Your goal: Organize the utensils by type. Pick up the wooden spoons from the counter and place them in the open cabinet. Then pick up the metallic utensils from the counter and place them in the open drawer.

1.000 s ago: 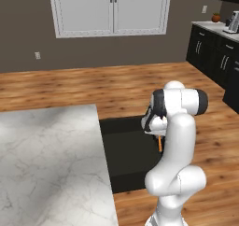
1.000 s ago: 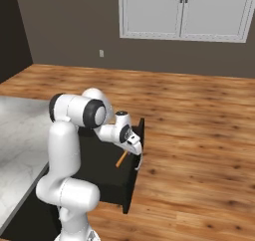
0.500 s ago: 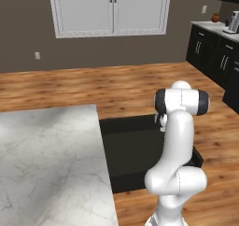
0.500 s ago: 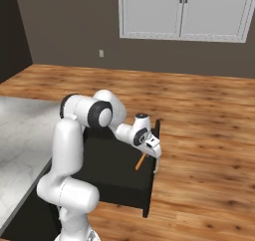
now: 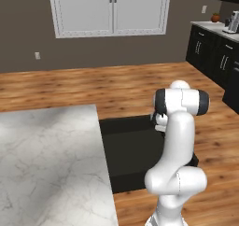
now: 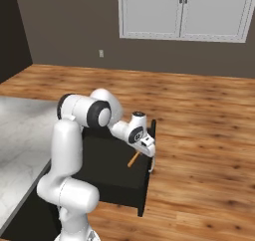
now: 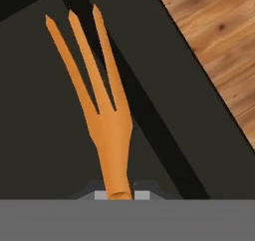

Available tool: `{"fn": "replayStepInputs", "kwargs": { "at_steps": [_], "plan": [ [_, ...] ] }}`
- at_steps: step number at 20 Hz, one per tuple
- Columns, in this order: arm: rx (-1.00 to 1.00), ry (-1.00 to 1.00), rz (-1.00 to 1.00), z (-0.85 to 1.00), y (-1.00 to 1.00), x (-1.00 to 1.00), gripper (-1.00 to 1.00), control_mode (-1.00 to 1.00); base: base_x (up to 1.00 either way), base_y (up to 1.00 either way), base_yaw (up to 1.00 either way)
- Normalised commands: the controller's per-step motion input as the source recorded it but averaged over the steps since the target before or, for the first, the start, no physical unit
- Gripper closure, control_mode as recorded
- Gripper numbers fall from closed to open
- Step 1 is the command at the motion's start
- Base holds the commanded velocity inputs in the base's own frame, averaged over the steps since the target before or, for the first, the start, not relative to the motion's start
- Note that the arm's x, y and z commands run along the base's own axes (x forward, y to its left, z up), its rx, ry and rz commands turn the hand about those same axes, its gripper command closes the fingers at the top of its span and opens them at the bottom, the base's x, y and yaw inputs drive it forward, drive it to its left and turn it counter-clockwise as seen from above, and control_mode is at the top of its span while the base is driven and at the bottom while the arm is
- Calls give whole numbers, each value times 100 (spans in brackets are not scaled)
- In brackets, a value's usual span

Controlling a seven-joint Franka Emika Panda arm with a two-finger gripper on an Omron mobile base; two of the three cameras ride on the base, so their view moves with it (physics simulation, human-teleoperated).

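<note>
Jaws clamped on the bright orange three-pronged fork, held over the wide black open drawer for release

floor: wood planks, warm brown | wall: dark grey-brown | double doors: white, panelled, closed, small handles at the middle seam | outlet: white, low on wall left of doors | far cabinets: black, right side, white top | orange round item and appliance on that top
</note>
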Motion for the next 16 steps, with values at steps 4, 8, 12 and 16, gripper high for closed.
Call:
{"fn": "replayStepInputs", "kwargs": {
  "at_steps": [4, 8, 12, 16],
  "plan": [
    [0, 0, 0, 7, 54, 27, 100, -100, 0, 0, 0],
    [-5, 0, 0, 15, 42, 28, 100, -100, 0, 0, 0],
    [-4, 0, 0, -1, 50, 42, 100, -100, 0, 0, 0],
    [8, 2, 0, -33, 23, 46, 100, -100, 0, 0, 0]
  ]
}}
